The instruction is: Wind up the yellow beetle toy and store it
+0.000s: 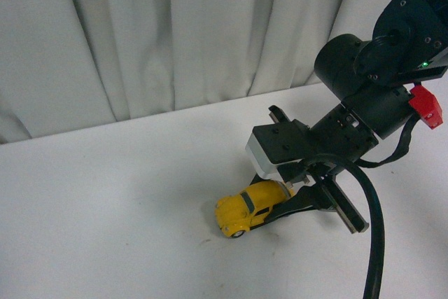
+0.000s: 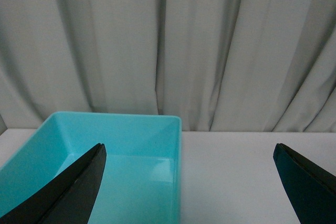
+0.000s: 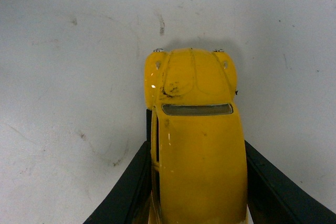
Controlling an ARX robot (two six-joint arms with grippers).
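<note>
Down on the near right of the white desk (image 1: 105, 229), the yellow beetle toy (image 1: 246, 211) sits on its wheels, nose pointing left, with the right claw (image 3: 197, 135) closed around its rear half. The black fingers (image 3: 137, 182) press against both flanks, narrowed just to the car's width and pinching it, while the bonnet and windscreen stick out in front. Gripping the body low and leaving the tyres on the desk looks meant for dragging the car backwards to wind its spring. The left claw (image 2: 189, 148) hangs spread wide and empty, touching nothing, above the near end of a turquoise bin (image 2: 157, 121) set against the pale curtain (image 2: 173, 40). That bin is probably where the toy gets stored.
</note>
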